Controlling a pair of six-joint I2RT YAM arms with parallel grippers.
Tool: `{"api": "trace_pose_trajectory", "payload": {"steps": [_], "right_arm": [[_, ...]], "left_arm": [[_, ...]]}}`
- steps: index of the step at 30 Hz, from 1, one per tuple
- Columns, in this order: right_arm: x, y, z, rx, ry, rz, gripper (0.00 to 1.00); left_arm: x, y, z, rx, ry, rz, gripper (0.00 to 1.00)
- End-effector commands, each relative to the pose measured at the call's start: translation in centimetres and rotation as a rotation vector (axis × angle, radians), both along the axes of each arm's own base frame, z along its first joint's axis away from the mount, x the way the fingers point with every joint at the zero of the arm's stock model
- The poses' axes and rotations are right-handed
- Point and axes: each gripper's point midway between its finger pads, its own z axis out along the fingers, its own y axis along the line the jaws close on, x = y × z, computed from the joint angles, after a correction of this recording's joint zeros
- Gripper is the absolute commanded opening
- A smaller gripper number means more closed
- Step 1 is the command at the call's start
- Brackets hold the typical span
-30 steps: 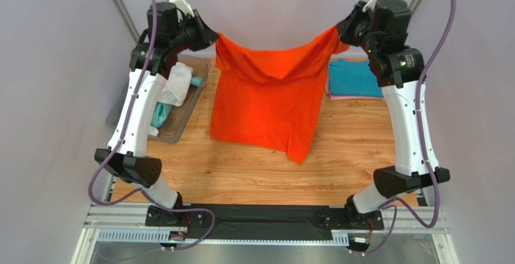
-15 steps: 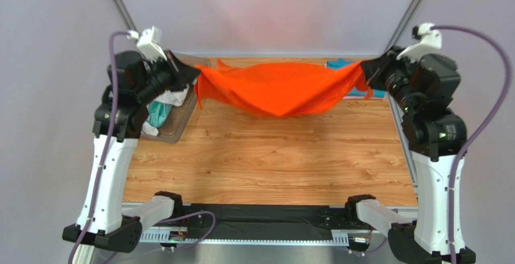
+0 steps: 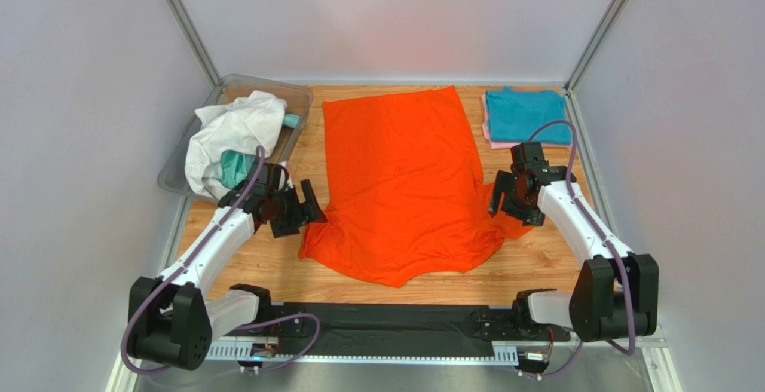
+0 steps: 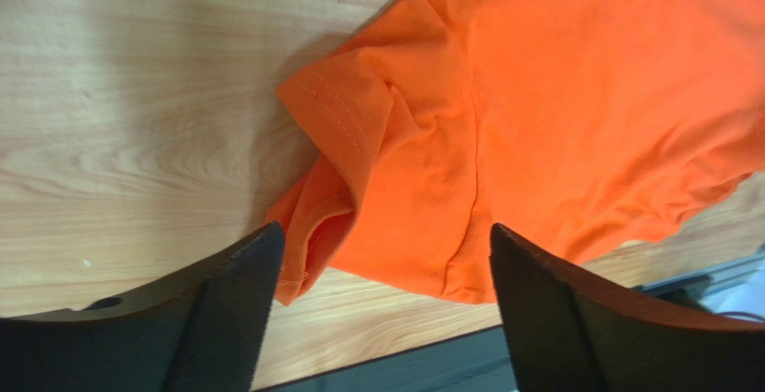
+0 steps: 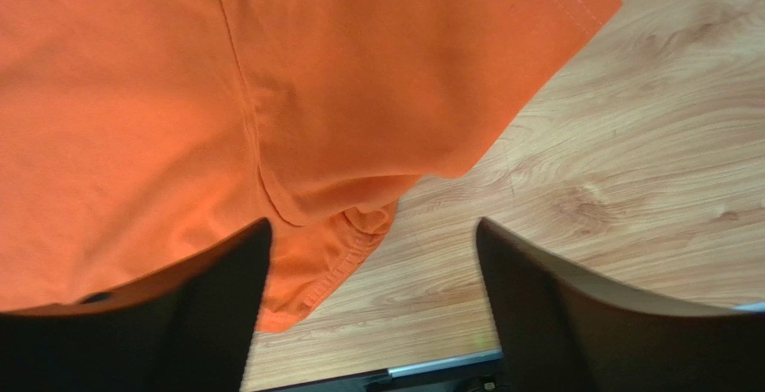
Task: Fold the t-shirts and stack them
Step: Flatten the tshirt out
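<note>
Left gripper (image 3: 308, 206) sits low over the table, jaws spread wide and nothing clamped. In its wrist view the two dark fingers (image 4: 229, 311) frame the sleeve below without pinching it. Right gripper (image 3: 499, 197) is likewise low and wide apart. Its fingers (image 5: 539, 302) stand either side of the other sleeve, and no cloth is held. The orange t-shirt (image 3: 400, 177) lies spread on the wooden table (image 3: 539, 253) between the two grippers, its straight hem toward the far edge and its sleeves toward the near side. The body is mostly flat, with a few shallow creases. The left sleeve (image 4: 346, 132) is crumpled, its stitched cuff turned up and folded over on itself, with a loose fold of fabric just beneath it near the left finger. The right sleeve (image 5: 467, 69) lies flatter, cuff seam visible, with a small bunched fold (image 5: 355, 231) tucked under its lower edge. Whether the fingertips touch the cloth cannot be told from any view. At the far right corner, well apart from the orange shirt, a folded teal t-shirt (image 3: 525, 112) rests on a folded pink t-shirt (image 3: 488, 132), of which only the edge shows. At the far left, a clear plastic bin (image 3: 294, 94) holds a heaped white t-shirt (image 3: 233, 128) spilling over its near rim, with teal cloth (image 3: 235, 166) showing beneath it.
</note>
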Motion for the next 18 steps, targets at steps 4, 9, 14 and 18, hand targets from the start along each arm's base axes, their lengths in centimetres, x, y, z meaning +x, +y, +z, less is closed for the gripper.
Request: {"api": "trace_pose_trajectory", "payload": {"steps": [4, 9, 14, 18], "right_arm": [[2.9, -1.1, 4.3, -0.037, -0.181, -0.076, 1.0], [2.8, 1.0, 6.7, 0.071, -0.269, -0.003, 1.0], [1.8, 5.8, 7.3, 0.287, -0.34, 0.175, 1.0], [0.7, 10.0, 6.1, 0.372, -0.332, 0.306, 1.0]], "left_arm": [[2.4, -0.8, 5.4, -0.071, -0.204, 0.016, 1.0], [2.4, -1.6, 8.1, -0.075, -0.272, -0.01, 1.0], [2.4, -4.4, 7.4, -0.127, -0.252, -0.088, 1.0], [1.9, -6.9, 5.7, -0.146, -0.217, -0.161, 1.0]]}}
